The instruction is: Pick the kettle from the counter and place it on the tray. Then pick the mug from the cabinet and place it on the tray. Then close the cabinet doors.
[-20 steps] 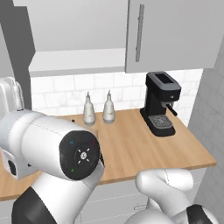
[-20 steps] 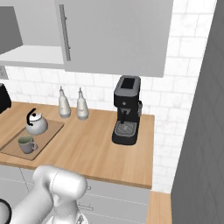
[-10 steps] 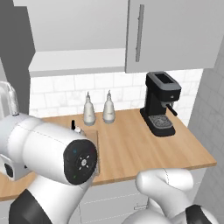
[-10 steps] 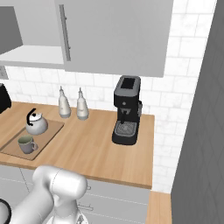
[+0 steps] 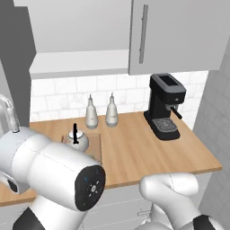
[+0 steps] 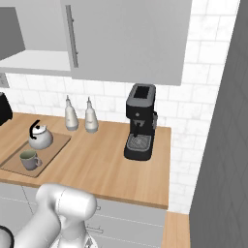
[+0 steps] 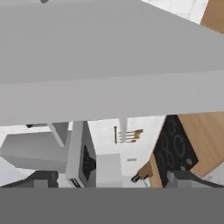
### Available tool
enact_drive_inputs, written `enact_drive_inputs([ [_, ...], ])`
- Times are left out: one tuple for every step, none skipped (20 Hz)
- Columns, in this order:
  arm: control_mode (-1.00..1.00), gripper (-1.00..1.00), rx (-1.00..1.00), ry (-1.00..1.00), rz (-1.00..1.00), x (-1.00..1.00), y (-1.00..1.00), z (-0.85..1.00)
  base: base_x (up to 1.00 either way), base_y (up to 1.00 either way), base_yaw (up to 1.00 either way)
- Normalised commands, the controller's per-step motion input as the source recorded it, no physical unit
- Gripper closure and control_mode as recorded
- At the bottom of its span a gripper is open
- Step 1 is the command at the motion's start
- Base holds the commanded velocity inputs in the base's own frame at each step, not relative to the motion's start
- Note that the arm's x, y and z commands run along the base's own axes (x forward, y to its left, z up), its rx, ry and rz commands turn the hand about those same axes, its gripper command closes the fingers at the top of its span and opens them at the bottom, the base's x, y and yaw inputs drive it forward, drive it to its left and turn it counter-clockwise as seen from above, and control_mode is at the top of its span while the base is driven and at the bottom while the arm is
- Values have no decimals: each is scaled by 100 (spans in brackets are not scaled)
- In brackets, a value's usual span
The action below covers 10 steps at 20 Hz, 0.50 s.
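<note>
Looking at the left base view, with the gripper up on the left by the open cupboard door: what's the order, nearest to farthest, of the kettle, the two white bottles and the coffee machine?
Likely order:
1. Small round silver kettle with black handle, leftmost.
2. Two tall white bottles, by the tiled wall; too close to separate.
3. Black coffee machine, far right.

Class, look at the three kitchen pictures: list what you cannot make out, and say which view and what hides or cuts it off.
1. Flat light-wood tray, left base view: mostly hidden behind the robot's white arm.
2. Squat silver kettle, left base view: its lower part sits behind that arm.
3. Small grey-green mug, right base view: too small to tell what is inside.
4. Light-grey wall cabinet, right base view: its left side is cut off by the picture edge.
</note>
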Motion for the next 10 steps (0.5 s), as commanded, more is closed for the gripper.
enact_drive_inputs([
  [-100, -100, 0, -4, -3, 20, 9, 0, 0, 0, 0],
  [-100, -100, 1, 0, -4, 21, 8, 0, 0, 0, 0],
  [-100, -100, 5, 0, -3, 25, 6, 0, 0, 0, 0],
  [-100, -100, 7, 0, -4, 29, 5, 0, 0, 0, 0],
  [-100, -100, 7, 0, -4, 28, 5, 0, 0, 0, 0],
  [-100, -100, 6, 0, -4, 24, 6, 0, 0, 0, 0],
  [-100, -100, 5, 0, -3, 25, 6, 0, 0, 0, 0],
  [-100, -100, 4, 0, -3, 23, 0, 0, 0, 0, 0],
  [-100, -100, 5, 0, -3, 22, 0, 0, 0, 0, 0],
  [-100, -100, 4, 0, -2, 17, -2, 0, 0, 0, 0],
])
